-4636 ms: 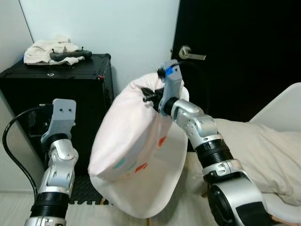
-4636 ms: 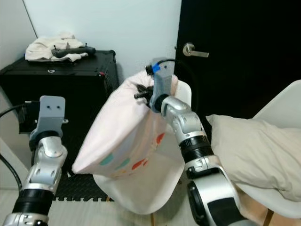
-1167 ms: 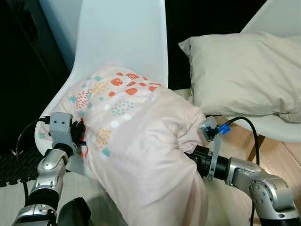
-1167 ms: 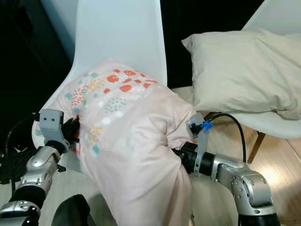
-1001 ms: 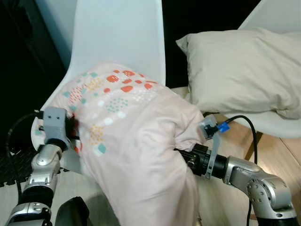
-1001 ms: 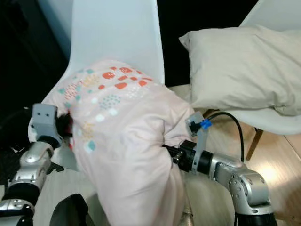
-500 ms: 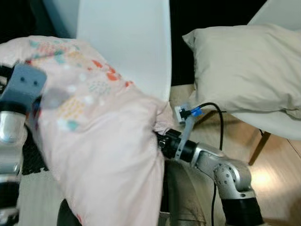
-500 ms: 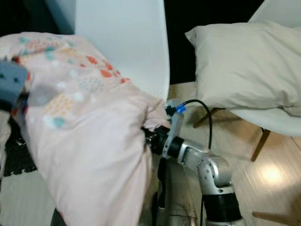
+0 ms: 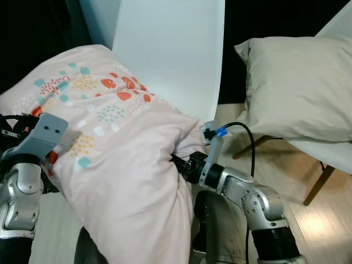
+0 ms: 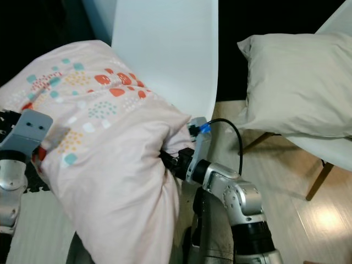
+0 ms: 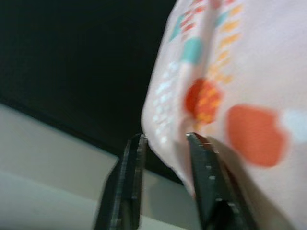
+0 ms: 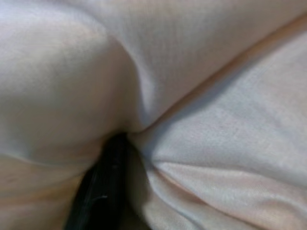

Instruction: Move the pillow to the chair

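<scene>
The pink patterned pillow (image 9: 115,165) hangs before the white chair (image 9: 170,52), overhanging its near edge. The left pincer (image 11: 163,143) is open at its left edge; the right pincer (image 9: 177,163) grips its right fold.

A beige pillow (image 9: 300,88) lies on a second white seat (image 9: 330,151).

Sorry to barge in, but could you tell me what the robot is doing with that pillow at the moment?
The robot is holding a pink patterned pillow between both hands in front of a white chair. The right hand is buried in the pillow's side, its fingers pinching a fold of fabric. The left hand is at the pillow's patterned corner. The pillow's top leans against the chair. A beige pillow lies on a second chair to the right.
</scene>
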Available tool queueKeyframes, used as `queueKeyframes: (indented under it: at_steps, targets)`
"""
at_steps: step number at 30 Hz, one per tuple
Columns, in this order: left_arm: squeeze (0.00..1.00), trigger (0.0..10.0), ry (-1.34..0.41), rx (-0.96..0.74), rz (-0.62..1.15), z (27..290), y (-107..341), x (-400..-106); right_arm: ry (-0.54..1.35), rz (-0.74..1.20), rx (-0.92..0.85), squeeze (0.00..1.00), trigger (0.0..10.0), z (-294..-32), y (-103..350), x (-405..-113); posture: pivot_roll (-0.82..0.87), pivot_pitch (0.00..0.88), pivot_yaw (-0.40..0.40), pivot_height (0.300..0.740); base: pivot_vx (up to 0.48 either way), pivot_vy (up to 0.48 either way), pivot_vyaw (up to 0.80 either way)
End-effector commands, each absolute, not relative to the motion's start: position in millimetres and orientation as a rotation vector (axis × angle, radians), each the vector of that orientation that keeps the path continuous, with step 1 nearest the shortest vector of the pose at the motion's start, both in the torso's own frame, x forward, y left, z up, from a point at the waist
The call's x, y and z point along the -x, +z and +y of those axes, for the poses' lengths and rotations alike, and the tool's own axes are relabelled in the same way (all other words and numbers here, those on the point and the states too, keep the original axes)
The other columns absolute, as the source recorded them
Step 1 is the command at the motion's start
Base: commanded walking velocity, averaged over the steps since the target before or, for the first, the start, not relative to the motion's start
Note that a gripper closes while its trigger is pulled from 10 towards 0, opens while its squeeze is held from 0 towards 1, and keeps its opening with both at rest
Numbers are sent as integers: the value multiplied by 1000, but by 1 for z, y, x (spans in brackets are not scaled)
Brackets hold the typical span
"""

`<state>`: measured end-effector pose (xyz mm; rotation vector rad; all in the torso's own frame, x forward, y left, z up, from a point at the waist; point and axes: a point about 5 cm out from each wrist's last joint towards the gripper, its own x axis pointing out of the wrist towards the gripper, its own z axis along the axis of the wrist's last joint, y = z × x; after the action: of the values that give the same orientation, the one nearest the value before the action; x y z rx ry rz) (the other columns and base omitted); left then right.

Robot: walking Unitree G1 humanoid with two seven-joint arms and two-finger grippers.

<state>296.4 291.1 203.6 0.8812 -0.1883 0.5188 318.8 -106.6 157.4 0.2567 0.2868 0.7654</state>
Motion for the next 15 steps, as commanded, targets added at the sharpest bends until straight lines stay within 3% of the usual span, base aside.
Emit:
queueKeyframes:
  at_steps: [1, 3, 4, 6, 7, 9, 15]
  targets:
    - [1000, 10000, 529, -893, -172, 293, 201, -296, 689, 316, -221, 1000, 10000, -116, 149, -323, -69, 248, 7, 490, 0, 0, 0]
    - [1000, 10000, 547, -865, -197, 290, 208, -298, 554, 324, -167, 1000, 10000, -145, 144, -332, -59, 232, 3, 490, 0, 0, 0]
    - [1000, 10000, 547, -865, -197, 290, 208, -298, 554, 324, -167, 1000, 10000, -145, 144, -332, -59, 232, 3, 490, 0, 0, 0]
    - [1000, 10000, 541, -839, -239, 281, 216, -300, 396, 310, -147, 1000, 10000, -181, 143, -338, -63, 221, 5, 490, 0, 0, 0]
    - [1000, 10000, 541, -839, -239, 281, 216, -300, 396, 310, -147, 1000, 10000, -181, 143, -338, -63, 221, 5, 490, 0, 0, 0]
    - [1000, 10000, 496, -797, -260, 265, 214, -305, 326, 233, -281, 1000, 10000, -206, 155, -343, -71, 195, 9, 490, 0, 0, 0]
    - [1000, 10000, 403, -725, -252, 233, 198, -314, 306, 167, -372, 1000, 10000, -217, 161, -349, -72, 162, 16, 490, 0, 0, 0]
